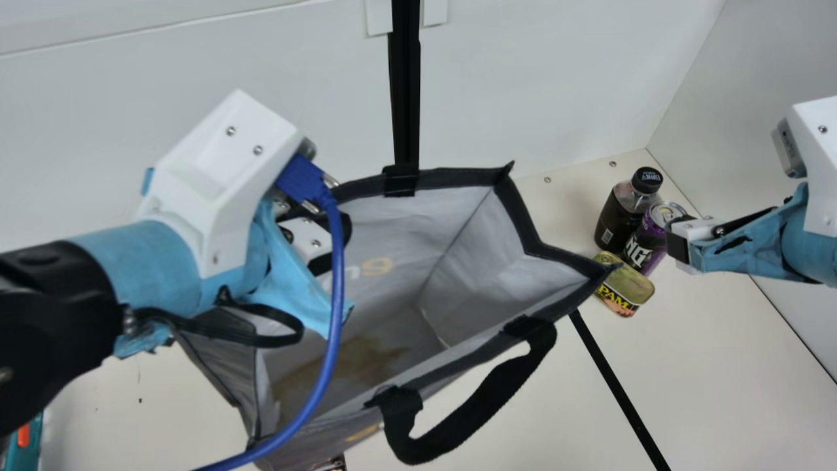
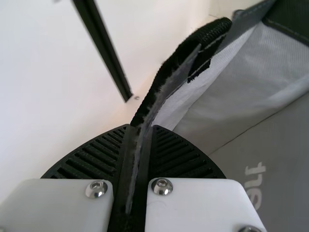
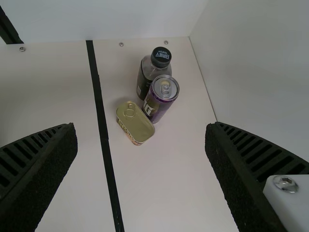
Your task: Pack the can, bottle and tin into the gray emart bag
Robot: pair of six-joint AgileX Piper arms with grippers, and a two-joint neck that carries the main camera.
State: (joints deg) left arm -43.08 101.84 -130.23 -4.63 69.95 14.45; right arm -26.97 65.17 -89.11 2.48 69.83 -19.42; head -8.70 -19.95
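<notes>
We are holding our left arm (image 1: 39,314) over the bag's (image 1: 451,261) left end, with its blue-wrapped wrist (image 1: 157,255) leaning in above the opening. Our left gripper (image 1: 307,237) is pinching the bag's edge, its two ribbed fingers (image 2: 94,159) pressing in from either side. Our right arm (image 1: 811,239) is hovering well apart from the bag, beyond its right end. There our right gripper (image 1: 678,243) is pointing down towards the can, bottle and tin, its fingers (image 3: 251,179) standing wide apart and gripping nothing.
</notes>
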